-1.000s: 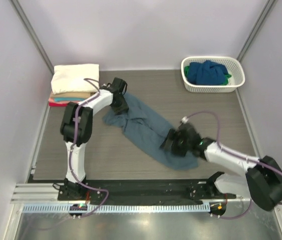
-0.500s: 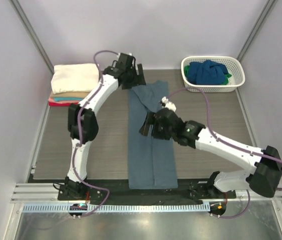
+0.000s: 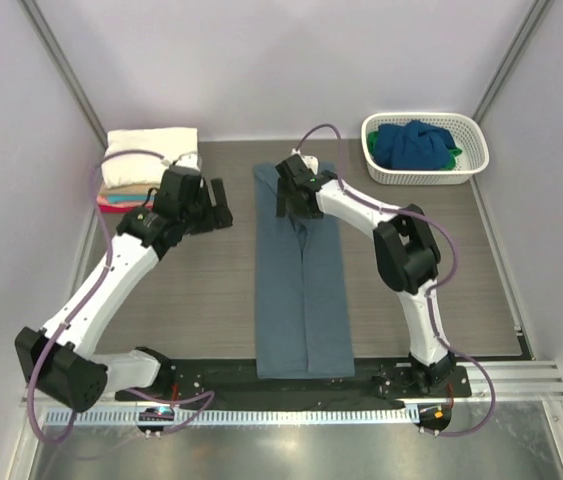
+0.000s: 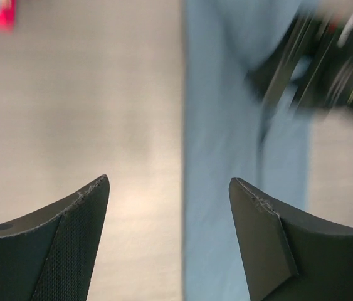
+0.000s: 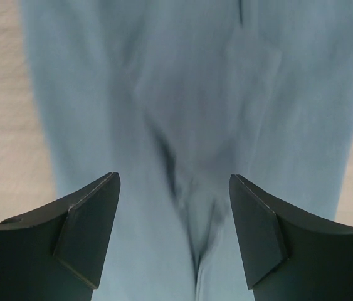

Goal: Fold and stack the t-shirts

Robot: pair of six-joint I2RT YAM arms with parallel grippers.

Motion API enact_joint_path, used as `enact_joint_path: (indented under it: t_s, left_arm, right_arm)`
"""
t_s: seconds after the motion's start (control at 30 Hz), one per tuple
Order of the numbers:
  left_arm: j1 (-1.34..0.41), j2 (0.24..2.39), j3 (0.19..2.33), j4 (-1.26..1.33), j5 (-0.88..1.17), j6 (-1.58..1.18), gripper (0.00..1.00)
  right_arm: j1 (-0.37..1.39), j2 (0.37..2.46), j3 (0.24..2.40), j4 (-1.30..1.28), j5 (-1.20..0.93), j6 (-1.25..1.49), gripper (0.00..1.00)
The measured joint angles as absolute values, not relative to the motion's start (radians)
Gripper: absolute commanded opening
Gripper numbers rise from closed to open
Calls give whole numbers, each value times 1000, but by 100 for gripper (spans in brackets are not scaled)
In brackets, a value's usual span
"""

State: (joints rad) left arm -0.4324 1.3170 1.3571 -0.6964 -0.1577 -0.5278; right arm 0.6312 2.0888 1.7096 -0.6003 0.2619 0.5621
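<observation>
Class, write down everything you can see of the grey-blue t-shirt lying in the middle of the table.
The slate grey-blue t-shirt is soft, matte cloth, folded lengthwise into a long narrow strip. It lies flat on the table, running from the far side to the near edge, with a lengthwise fold line and soft creases at its far end. The right gripper is over that end, jaws open with nothing between them; whether it touches the cloth cannot be told.
</observation>
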Motion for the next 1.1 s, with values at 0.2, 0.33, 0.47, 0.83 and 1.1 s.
enact_joint_path:
  t_s: [0.2, 0.33, 0.47, 0.83, 1.1]
  left_arm:
    - [-443, 1048, 1011, -738, -150, -587, 77]
    - [-443, 911, 938, -737, -129, -615, 76]
    - [-444, 834, 889, -735, -92, -632, 76]
    - [-446, 795, 810, -745, -26, -661, 75]
    - [-469, 777, 804, -747, -22, -686, 75]
  right_arm:
    - [598, 2312, 1901, -656, 277, 518, 71]
    - [584, 2408, 2052, -706, 290, 505, 71]
    - [561, 2527, 2252, -725, 292, 512, 70]
    - [431, 2716, 2551, -582, 181, 601, 83]
    - [415, 2659, 2462, -513, 60, 596, 89]
